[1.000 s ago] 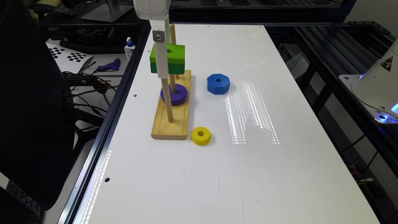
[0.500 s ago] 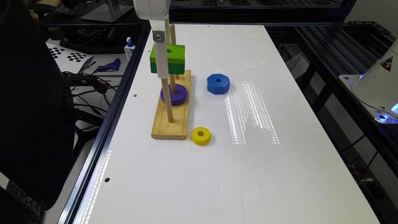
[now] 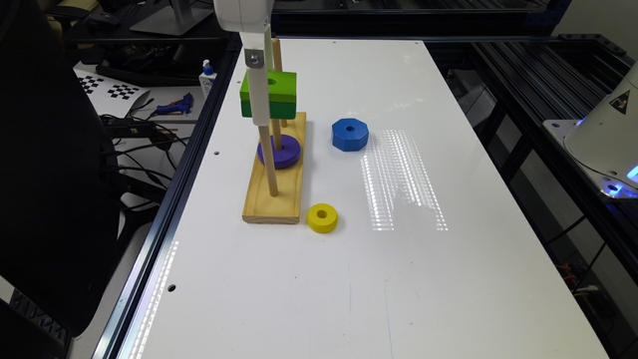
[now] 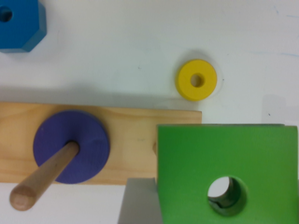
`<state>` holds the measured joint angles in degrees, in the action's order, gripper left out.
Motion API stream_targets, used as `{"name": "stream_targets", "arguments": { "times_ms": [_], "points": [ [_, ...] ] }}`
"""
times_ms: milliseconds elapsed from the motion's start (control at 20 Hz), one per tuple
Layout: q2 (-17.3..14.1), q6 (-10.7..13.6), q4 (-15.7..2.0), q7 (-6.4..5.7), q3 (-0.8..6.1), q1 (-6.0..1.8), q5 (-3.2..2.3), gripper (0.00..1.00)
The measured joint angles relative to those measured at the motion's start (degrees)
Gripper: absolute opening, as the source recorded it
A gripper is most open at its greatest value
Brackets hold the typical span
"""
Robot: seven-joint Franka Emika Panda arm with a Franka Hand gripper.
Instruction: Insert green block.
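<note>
Nearest, a smooth yellow ring (image 3: pixel 322 218) lies flat on the glossy white table (image 3: pixel 349 279), just beside the end of a pale wooden base (image 3: pixel 275 209) with upright round dowels. Further back a purple ring (image 3: pixel 279 151) sits threaded on one dowel. Above the board, the pincer (image 3: pixel 260 97) holds the square green block (image 3: pixel 269 94) aloft, its round hole not over a peg. Beyond lies a blue octagonal block (image 3: pixel 350 134).

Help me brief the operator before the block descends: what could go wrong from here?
The green block hangs high in the hand; if its hole misses the peg, it may jam or tilt. Released early, it could fall onto the purple ring or knock the wooden base.
</note>
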<state>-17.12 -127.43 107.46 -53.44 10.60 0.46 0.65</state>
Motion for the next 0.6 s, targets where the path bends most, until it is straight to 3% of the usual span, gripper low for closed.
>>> {"name": "stream_targets", "arguments": {
  "times_ms": [150, 600],
  "points": [
    [0.0, 0.0, 0.00, 0.03, -0.21, -0.38, -0.23, 0.00],
    [0.0, 0.0, 0.00, 0.03, -0.36, -0.42, -0.29, 0.00]
  ]
}}
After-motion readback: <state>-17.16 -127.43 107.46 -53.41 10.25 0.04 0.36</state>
